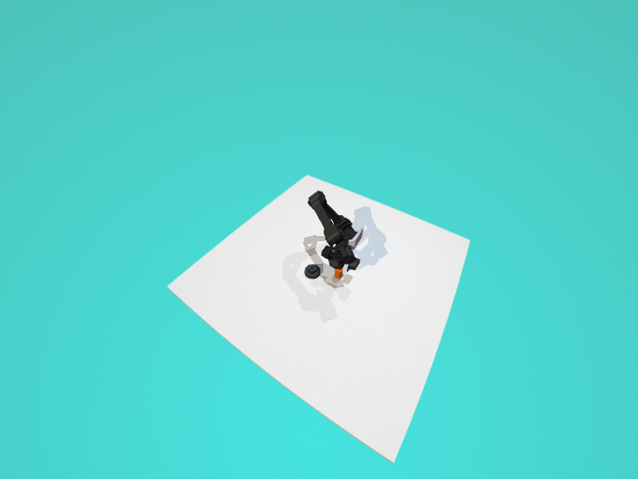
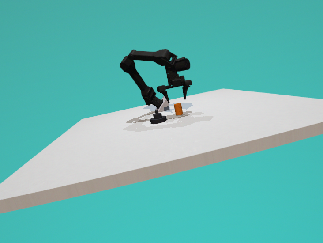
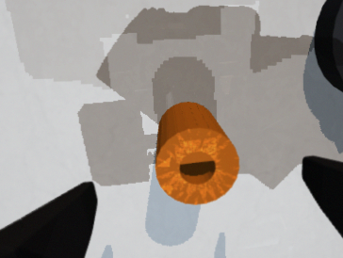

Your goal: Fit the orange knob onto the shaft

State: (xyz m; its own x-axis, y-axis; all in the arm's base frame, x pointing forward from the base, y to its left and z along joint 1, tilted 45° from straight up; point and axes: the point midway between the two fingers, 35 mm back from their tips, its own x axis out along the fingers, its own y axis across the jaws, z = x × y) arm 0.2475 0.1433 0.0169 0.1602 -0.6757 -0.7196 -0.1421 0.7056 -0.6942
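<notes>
The orange knob (image 1: pixel 338 273) (image 2: pixel 178 108) (image 3: pixel 197 160) stands upright on the white table (image 2: pixel 234 122). In the wrist view its top shows a D-shaped hole with the flat side toward the top of the picture. My gripper (image 2: pixel 175 97) (image 3: pixel 199 179) is open and empty. It hangs just above the knob, with one finger on each side and the tips a little above the knob's top. The round dark pedestal (image 1: pixel 312 271) (image 2: pixel 158 119) with its short dark shaft (image 2: pixel 156 112) stands on the table to the knob's left in the top and exterior views, and its edge shows in the wrist view (image 3: pixel 330 85).
The arm's base (image 2: pixel 163 104) stands on the table just behind the pedestal and the knob. Shadows of the arm lie around both.
</notes>
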